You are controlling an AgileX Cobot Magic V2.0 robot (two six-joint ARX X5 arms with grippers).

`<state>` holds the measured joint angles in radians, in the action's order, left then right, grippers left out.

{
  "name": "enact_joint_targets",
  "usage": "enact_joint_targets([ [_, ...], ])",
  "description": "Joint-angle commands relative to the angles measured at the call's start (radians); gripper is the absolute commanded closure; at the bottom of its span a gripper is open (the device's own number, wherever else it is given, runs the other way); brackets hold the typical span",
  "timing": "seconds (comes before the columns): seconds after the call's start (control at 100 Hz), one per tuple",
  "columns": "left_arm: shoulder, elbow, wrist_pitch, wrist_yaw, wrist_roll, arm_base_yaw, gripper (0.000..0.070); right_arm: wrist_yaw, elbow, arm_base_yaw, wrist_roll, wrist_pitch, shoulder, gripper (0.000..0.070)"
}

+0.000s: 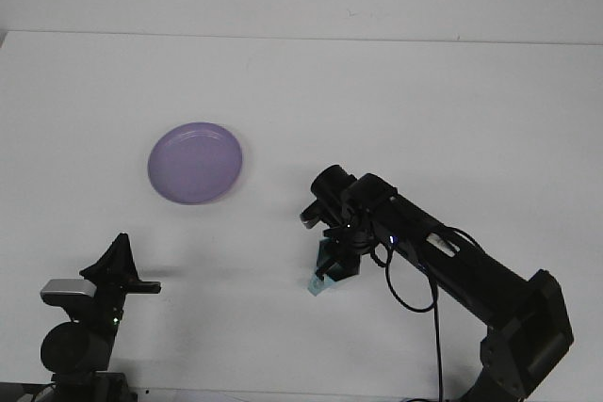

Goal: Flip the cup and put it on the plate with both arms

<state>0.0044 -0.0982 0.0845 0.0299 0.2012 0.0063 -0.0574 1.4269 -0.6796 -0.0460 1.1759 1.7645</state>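
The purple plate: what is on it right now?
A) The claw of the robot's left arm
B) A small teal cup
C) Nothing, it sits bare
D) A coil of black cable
C, since the purple plate shows only its own bare surface, while the teal cup is off to its right at the right claw, apart from the plate.

Plate: smooth purple plastic, slight sheen at rim. Cup: pale teal, looked like translucent plastic. Table: matt white, even surface. Right arm: black, mostly matt housing with rubbery black cable. Left arm: matt black with grey metallic-looking block.
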Motion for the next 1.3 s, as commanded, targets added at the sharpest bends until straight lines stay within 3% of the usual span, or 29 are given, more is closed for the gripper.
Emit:
enact_joint_targets([
  [0.0,0.0,-0.013,0.008,0.004,0.002,0.0,0.0688,-0.003,0.02,-0.008,-0.015,-0.002,0.026,0.0385],
  [0.07,0.0,-0.013,0.014,0.004,0.002,0.0,0.0688,-0.002,0.021,-0.008,-0.031,0.0,0.026,0.0284],
  [0.18,0.0,-0.013,0.024,0.011,0.011,0.0,0.0688,0.004,0.029,0.011,-0.035,0.002,0.005,0.0283],
  [0.29,0.0,-0.013,0.037,0.055,0.061,-0.001,0.0688,0.004,0.054,0.037,-0.034,0.019,-0.046,0.0283],
  [0.43,0.0,-0.014,0.085,0.154,0.119,-0.001,0.0688,0.0,0.064,0.094,-0.034,-0.002,-0.166,0.0284],
  [0.67,0.049,-0.103,0.057,0.229,0.179,-0.001,0.0688,-0.122,0.026,0.257,-0.033,-0.153,-0.431,0.0285],
  [0.85,0.194,-0.254,-0.024,0.274,0.177,-0.002,0.0688,-0.136,-0.187,0.37,-0.015,-0.384,-0.678,0.0287],
  [1.09,0.509,-0.519,-0.16,0.391,0.167,-0.039,0.0688,-0.113,-0.577,0.457,0.077,-0.741,-1.021,0.0287],
  [1.29,0.788,-0.742,-0.361,0.424,0.037,-0.152,0.0688,0.002,-0.798,0.475,0.072,-0.867,-1.235,0.0288],
])
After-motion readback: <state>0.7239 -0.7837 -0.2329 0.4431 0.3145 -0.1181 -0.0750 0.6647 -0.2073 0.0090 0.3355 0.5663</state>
